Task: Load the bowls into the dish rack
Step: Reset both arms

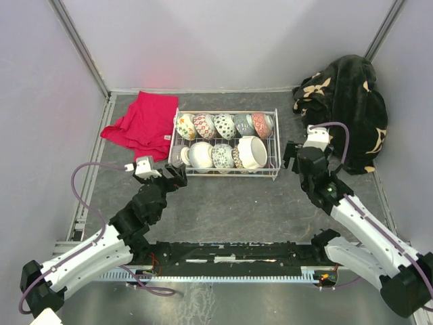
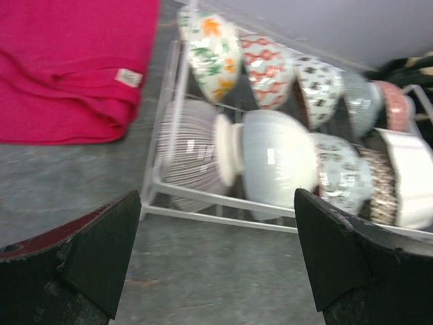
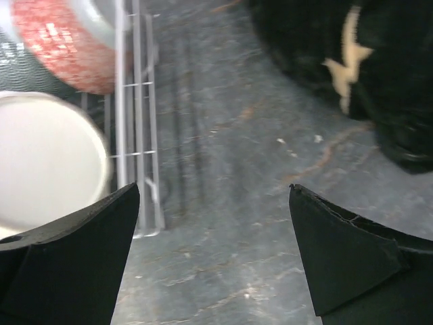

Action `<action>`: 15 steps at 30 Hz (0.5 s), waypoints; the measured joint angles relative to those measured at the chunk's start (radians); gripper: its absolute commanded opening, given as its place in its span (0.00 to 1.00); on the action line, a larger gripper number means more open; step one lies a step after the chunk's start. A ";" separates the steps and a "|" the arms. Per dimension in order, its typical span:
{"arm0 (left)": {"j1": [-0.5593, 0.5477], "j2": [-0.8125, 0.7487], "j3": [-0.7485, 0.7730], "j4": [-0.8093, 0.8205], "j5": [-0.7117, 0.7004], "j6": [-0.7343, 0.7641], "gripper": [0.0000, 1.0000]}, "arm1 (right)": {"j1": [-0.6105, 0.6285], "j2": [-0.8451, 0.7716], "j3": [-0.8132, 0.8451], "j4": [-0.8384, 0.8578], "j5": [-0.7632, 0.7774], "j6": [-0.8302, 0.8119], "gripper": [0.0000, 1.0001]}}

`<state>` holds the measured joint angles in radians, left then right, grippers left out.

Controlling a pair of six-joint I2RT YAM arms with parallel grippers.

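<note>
The white wire dish rack (image 1: pixel 230 175) stands at the table's middle back and holds several bowls on their sides in two rows. The back row starts with a floral bowl (image 1: pixel 185 126). The front row has a plain white bowl (image 1: pixel 201 154) and a large white bowl (image 1: pixel 252 152). My left gripper (image 1: pixel 169 177) is open and empty just in front of the rack's left front corner; its view shows the rack's rail (image 2: pixel 216 201) and the white bowl (image 2: pixel 274 162). My right gripper (image 1: pixel 292 157) is open and empty just right of the rack, whose wire end (image 3: pixel 139 135) shows in its view.
A red cloth (image 1: pixel 139 125) lies left of the rack and also shows in the left wrist view (image 2: pixel 67 68). A black blanket with cream shapes (image 1: pixel 348 101) is heaped at the back right and shows in the right wrist view (image 3: pixel 352 68). Grey walls enclose the table.
</note>
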<state>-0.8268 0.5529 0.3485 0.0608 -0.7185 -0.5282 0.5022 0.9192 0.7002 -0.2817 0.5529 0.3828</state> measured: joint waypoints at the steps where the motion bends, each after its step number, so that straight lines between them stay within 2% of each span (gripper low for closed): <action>1: 0.000 -0.006 -0.018 -0.003 -0.029 0.007 0.99 | -0.004 -0.028 -0.028 0.013 0.033 -0.010 1.00; 8: 0.000 -0.073 -0.094 0.027 -0.192 0.121 0.99 | -0.086 -0.262 -0.293 0.165 0.125 -0.068 1.00; 12: 0.000 -0.108 -0.137 0.097 -0.226 0.196 0.99 | -0.139 -0.256 -0.382 0.245 0.166 -0.101 1.00; 15: 0.000 -0.135 -0.187 0.176 -0.237 0.246 0.99 | -0.152 -0.174 -0.422 0.397 0.204 -0.143 0.99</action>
<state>-0.8268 0.4175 0.1619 0.2371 -0.9558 -0.2821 0.3500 0.7448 0.2783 0.1150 0.7567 0.2398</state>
